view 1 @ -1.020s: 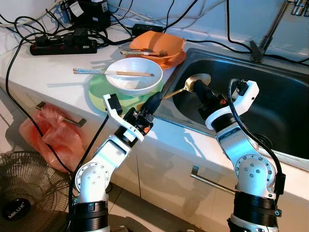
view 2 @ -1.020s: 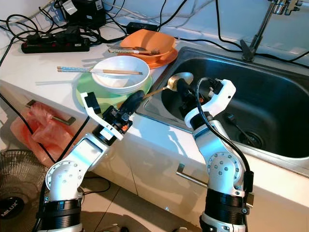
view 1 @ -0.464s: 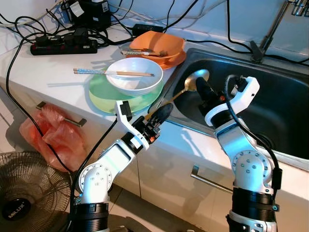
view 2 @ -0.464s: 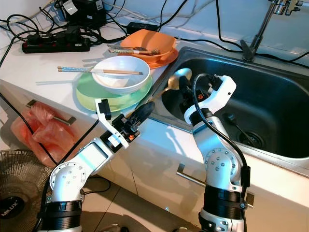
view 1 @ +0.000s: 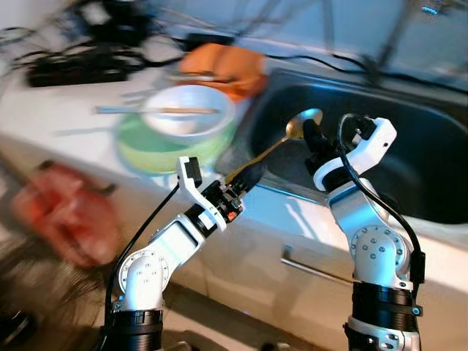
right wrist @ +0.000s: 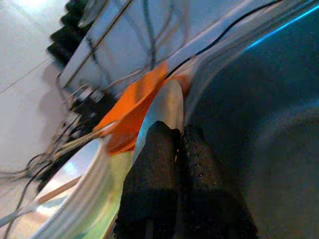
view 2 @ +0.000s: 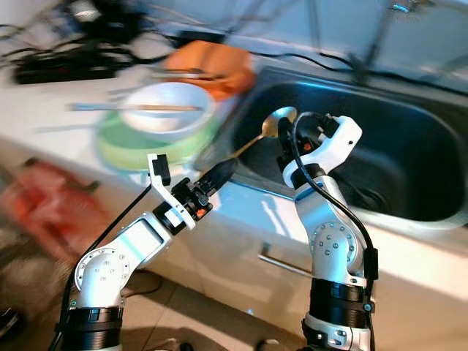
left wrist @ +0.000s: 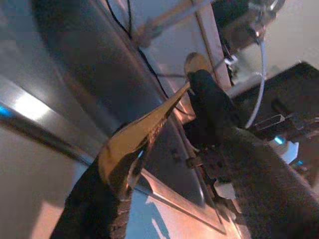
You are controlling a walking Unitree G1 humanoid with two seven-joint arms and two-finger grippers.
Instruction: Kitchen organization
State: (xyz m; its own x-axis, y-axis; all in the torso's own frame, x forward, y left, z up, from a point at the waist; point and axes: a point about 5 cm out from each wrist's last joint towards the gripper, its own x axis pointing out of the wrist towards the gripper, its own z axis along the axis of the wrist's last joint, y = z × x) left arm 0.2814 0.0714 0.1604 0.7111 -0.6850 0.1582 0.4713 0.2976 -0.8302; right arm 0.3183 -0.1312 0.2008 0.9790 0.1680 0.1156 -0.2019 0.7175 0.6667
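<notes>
The gold spoon (view 1: 281,141) slants over the sink (view 1: 431,161) edge, bowl end up. The left gripper (view 1: 245,178) is open at its handle end, and the right gripper (view 1: 309,133) squeezes near the bowl.

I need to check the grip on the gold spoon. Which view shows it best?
Left wrist view: the spoon runs sharp from the left gripper to the right gripper. The eye views show it whole but small and blurred; the right wrist view shows the bowl only.
</notes>
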